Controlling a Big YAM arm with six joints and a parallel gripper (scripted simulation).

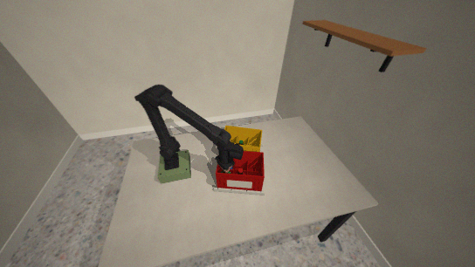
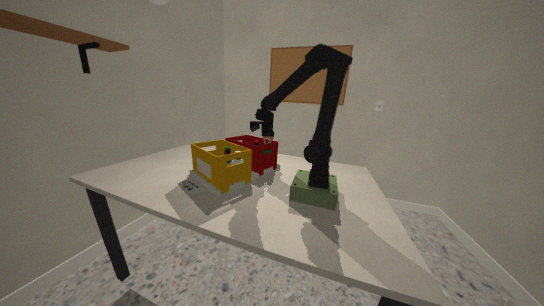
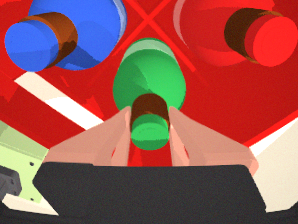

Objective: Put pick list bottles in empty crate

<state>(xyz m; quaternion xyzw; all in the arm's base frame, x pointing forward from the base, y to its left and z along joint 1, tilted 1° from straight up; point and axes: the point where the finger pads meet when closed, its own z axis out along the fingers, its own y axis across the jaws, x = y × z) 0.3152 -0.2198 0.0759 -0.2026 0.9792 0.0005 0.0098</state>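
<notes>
One green bottle (image 3: 150, 82) is in our gripper's (image 1: 226, 169) (image 2: 267, 141) (image 3: 150, 129) grasp, at its neck, inside the red crate (image 1: 240, 182) (image 2: 264, 159) (image 3: 210, 107); its label we cannot see, and the blue bottle (image 3: 92, 30) is cut off.
</notes>
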